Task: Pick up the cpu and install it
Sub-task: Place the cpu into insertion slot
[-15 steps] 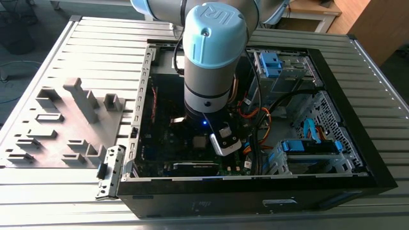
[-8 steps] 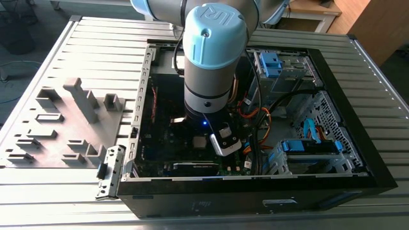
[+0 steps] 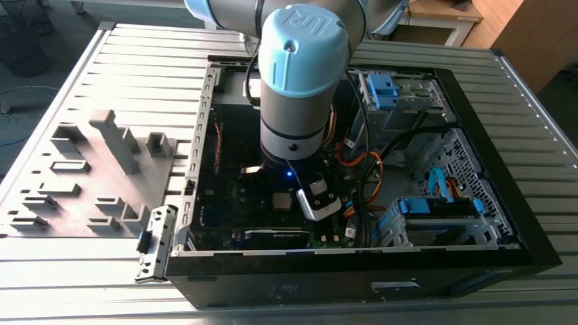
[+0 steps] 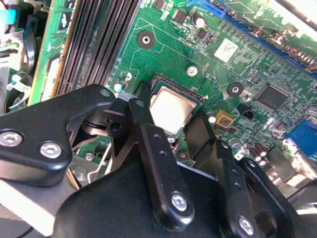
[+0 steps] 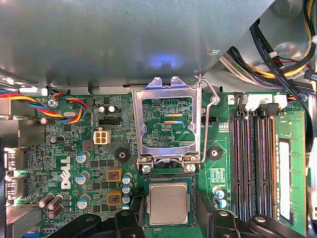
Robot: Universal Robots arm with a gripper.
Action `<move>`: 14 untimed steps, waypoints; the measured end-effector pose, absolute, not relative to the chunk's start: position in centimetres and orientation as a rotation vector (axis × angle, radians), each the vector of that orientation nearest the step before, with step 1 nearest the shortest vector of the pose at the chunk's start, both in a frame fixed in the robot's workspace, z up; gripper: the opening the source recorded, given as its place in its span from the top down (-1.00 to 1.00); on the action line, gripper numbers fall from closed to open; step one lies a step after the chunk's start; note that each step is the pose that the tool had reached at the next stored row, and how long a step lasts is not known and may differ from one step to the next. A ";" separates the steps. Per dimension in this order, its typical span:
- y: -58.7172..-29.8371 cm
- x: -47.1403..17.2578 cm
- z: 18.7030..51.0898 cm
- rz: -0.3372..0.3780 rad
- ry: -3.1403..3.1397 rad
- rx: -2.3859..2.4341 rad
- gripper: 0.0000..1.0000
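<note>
First wrist view: cpu (image 5: 168, 203) lying flat in socket (image 5: 168, 180), bracket (image 5: 166, 121) raised.
Gripper (image 5: 174, 220) spread wide, one finger (image 5: 130, 223) at each side of cpu, above motherboard (image 5: 64, 148).

Cannot see one edge of small square silver-grey cpu (image 4: 174, 106) in second wrist view: hidden behind finger (image 4: 148, 136) of black metal gripper (image 4: 171, 116).

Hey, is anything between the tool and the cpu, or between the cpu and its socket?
Nothing visible. The cpu lies in the socket, the bracket stands open above it, and the open tool straddles it.
</note>
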State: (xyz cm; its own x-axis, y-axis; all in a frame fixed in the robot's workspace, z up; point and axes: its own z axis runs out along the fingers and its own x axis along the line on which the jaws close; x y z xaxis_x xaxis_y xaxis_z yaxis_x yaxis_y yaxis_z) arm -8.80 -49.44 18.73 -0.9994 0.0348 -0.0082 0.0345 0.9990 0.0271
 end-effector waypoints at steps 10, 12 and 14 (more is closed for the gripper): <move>-49.4 -8.6 18.7 0.042 3.132 0.054 -0.07; -49.4 -8.6 18.7 0.042 3.132 0.054 -0.07; -49.4 -8.6 18.8 0.042 3.132 0.054 -0.07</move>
